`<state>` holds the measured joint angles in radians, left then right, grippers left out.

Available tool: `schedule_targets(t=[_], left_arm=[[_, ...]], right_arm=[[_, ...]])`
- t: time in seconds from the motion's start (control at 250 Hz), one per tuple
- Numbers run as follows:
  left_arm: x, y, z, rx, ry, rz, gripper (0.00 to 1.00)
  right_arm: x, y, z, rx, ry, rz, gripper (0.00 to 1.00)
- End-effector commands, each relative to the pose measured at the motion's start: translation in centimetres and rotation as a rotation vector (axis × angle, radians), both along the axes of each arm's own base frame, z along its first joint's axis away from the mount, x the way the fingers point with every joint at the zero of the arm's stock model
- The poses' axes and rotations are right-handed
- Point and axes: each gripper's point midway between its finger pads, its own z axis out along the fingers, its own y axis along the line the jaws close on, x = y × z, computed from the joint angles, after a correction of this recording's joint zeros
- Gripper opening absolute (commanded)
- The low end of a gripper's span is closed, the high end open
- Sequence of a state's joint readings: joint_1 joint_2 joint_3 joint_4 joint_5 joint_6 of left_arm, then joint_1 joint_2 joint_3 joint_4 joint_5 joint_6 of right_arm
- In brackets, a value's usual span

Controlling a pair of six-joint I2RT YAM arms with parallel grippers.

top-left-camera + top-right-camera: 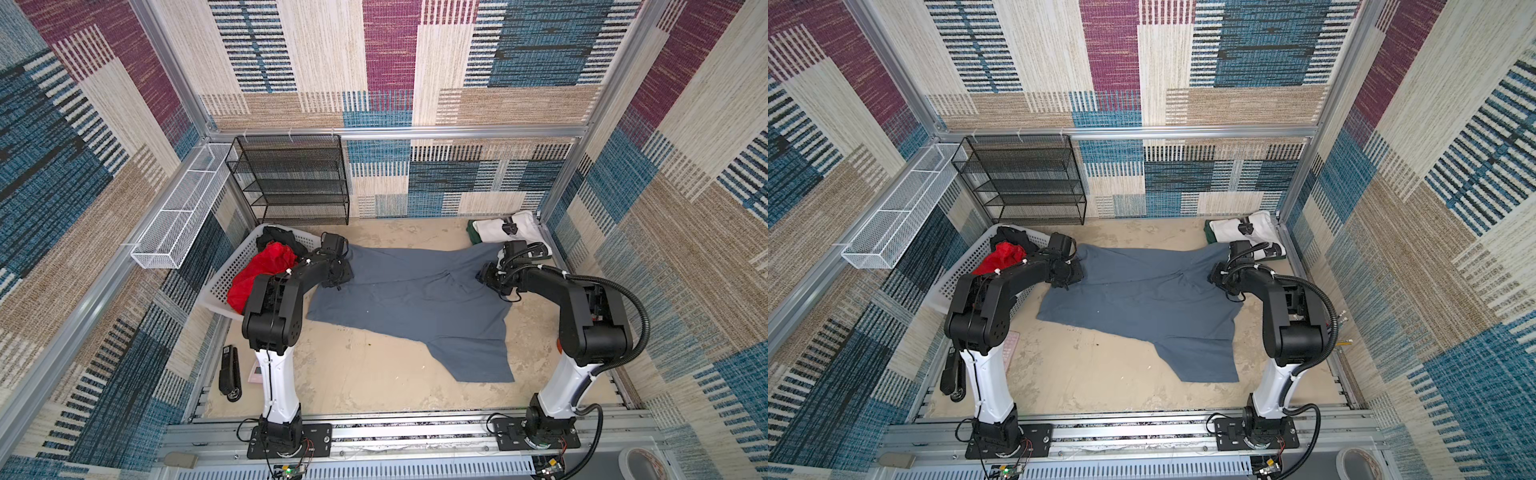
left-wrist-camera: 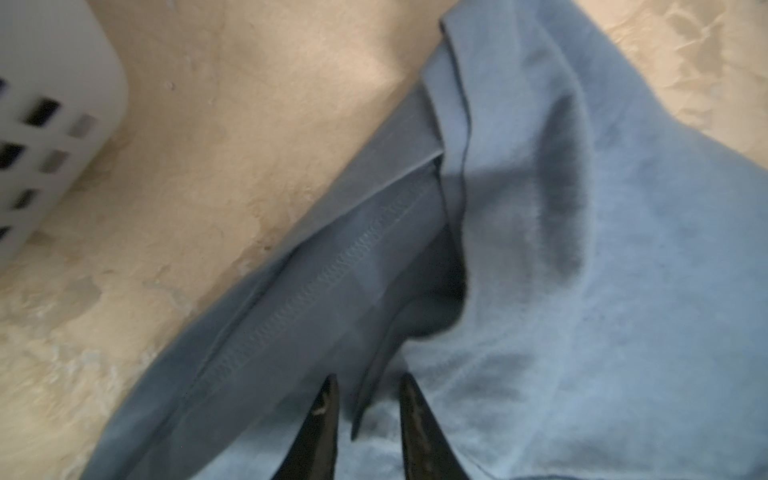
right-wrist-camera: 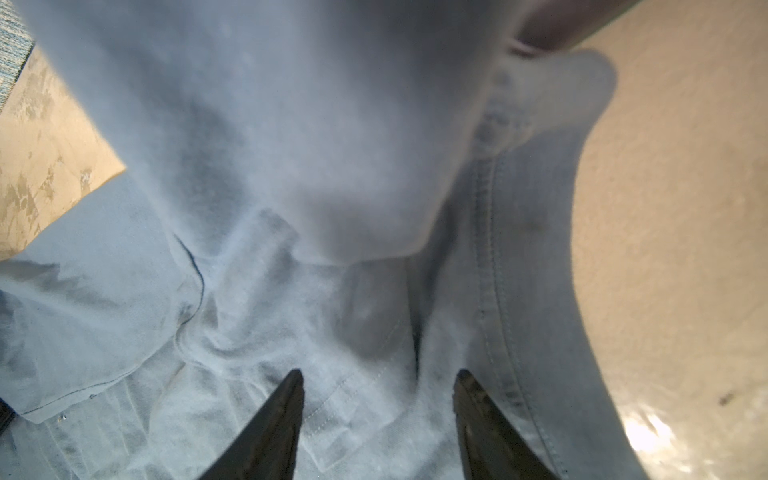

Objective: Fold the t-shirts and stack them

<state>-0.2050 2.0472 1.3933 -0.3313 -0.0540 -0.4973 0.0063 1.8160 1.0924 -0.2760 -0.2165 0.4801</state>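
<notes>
Walls (image 1: 386, 62): patchwork carpet panels in blue, maroon, beige and cream, on three sides.
Frame (image 1: 395, 133): aluminium bars at the corners and along the back wall.
Floor (image 1: 374, 374): mottled beige, scuffed.
Shelf (image 1: 291, 183): black mesh, tiered, against the back wall.
Tray (image 1: 178, 216): white wire, along the left wall.

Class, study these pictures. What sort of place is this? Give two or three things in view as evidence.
Probably a robot test cell for laundry folding: left arm and right arm bolted to a metal rail, carpet-patterned panels on an aluminium frame, a grey t-shirt spread near a white basket.
</notes>
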Motion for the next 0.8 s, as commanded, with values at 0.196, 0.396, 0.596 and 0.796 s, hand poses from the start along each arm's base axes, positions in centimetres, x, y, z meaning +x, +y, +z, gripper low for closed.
schedule_targets(t=[0.196,0.396,0.596,0.796], left_arm=[[1.0,-0.7,-0.3,-0.034,-0.027,-0.012,0.25],[0.5,-1.0,-0.4,-0.059,-0.008,-0.015,0.2],[-0.3,-1.4,0.9,-0.089,-0.025,-0.026,0.21],[-0.1,-1.4,1.7,-0.089,-0.04,-0.041,0.21]], right_arm=[[0.2,0.1,0.1,0.002,-0.011,0.004,0.59],[0.2,0.0,0.2,-0.001,-0.011,0.0,0.59],[0.1,0.0,0.2,-0.003,-0.009,0.0,0.59],[0.0,0.0,-0.1,-0.003,-0.007,0.003,0.59]])
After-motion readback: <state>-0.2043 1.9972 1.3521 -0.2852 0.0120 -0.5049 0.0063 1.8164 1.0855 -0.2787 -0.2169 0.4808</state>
